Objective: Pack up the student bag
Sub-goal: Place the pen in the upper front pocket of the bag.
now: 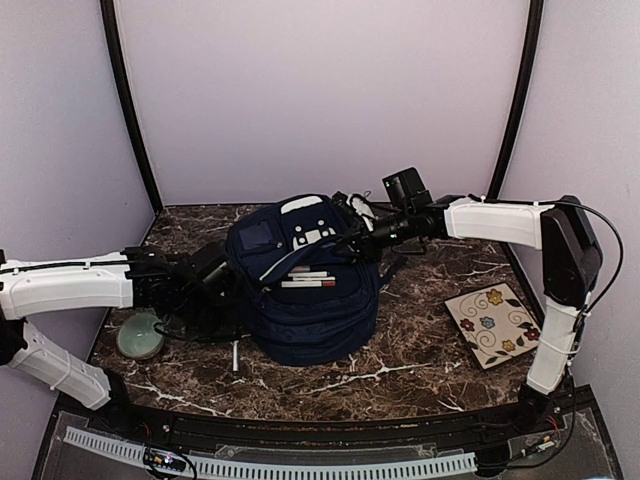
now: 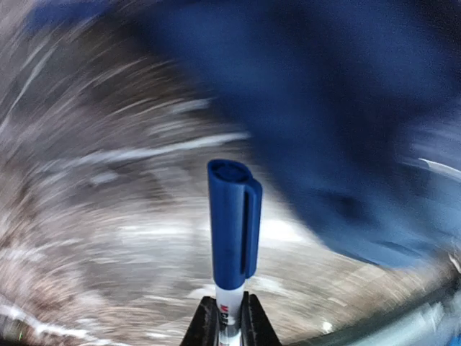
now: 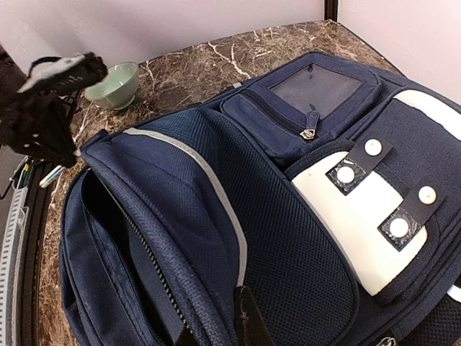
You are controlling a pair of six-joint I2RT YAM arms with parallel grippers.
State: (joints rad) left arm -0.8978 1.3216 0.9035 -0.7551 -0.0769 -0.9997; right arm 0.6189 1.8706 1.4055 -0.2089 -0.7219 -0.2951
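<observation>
Student bag (image 1: 300,310) mid-table, front pocket open, pens (image 1: 305,277) seemingly inside. Right gripper (image 3: 241,321) pinches flap open. Left gripper (image 2: 229,324), left of bag, clamps blue-capped marker (image 2: 232,216), not yet packed. Stray pen (image 1: 235,356) on near table.

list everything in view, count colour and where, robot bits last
student bag: one, navy with white trim, middle of the table, a compartment open
marker: one, blue cap on a white body, held upright in the left end effector
pens: at least two, white, one with red, lying at the bag's opening
loose pen: one, white, on the table at the bag's front left
bowl: one, pale green, left side of the table
tile: one, cream with flowers, right side of the table
table: one, dark marble with white veins
left end effector: one, black, shut on the marker
right end effector: one, black, shut on the bag's flap edge
</observation>
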